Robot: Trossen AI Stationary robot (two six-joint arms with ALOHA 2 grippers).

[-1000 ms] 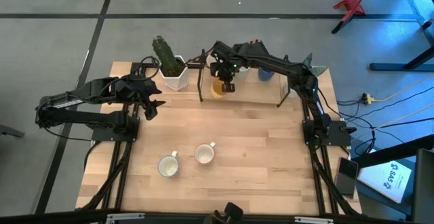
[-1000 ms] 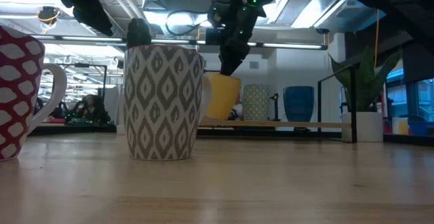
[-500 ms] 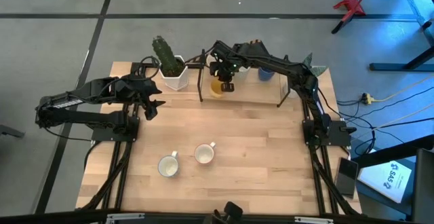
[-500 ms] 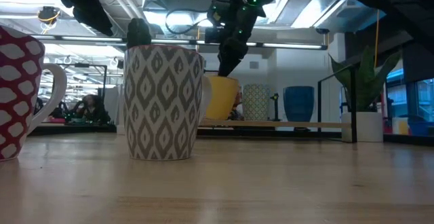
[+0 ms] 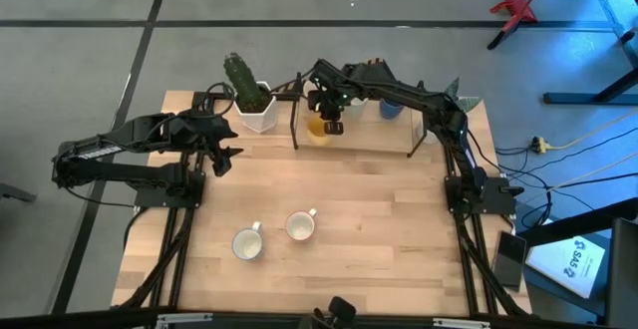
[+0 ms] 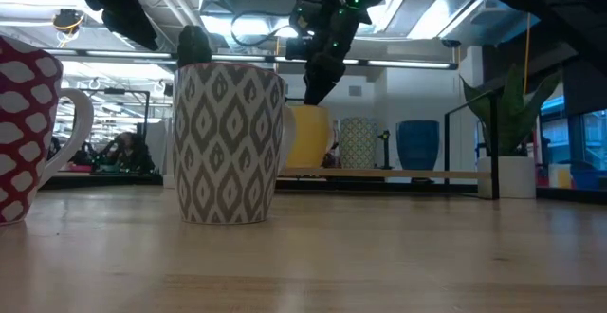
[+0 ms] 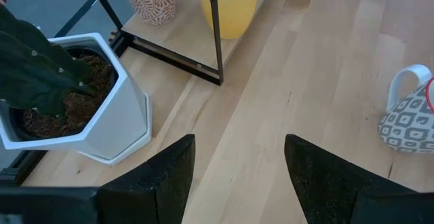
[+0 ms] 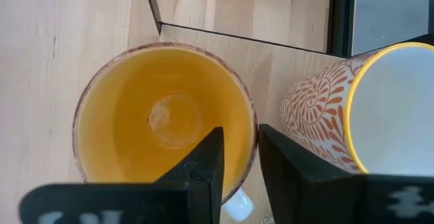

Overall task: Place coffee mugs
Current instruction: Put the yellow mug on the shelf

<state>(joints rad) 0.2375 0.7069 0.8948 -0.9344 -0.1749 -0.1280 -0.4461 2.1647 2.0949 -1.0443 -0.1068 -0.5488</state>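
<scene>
Here the orange mug stood on the low shelf at the table's far edge, its rim between the right gripper's narrowly parted fingers. The left gripper hovered open near the cactus pot.

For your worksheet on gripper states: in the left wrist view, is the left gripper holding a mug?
No. The left gripper is open above bare wood, with nothing between its fingers.

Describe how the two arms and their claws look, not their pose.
Both arms are dark, jointed and slim, with black cables running along them. The left claw has two broad matte black fingers. The right claw has two black wedge-shaped fingers, with faint pale lettering on its body. Small green lights glow near the right wrist.
</scene>
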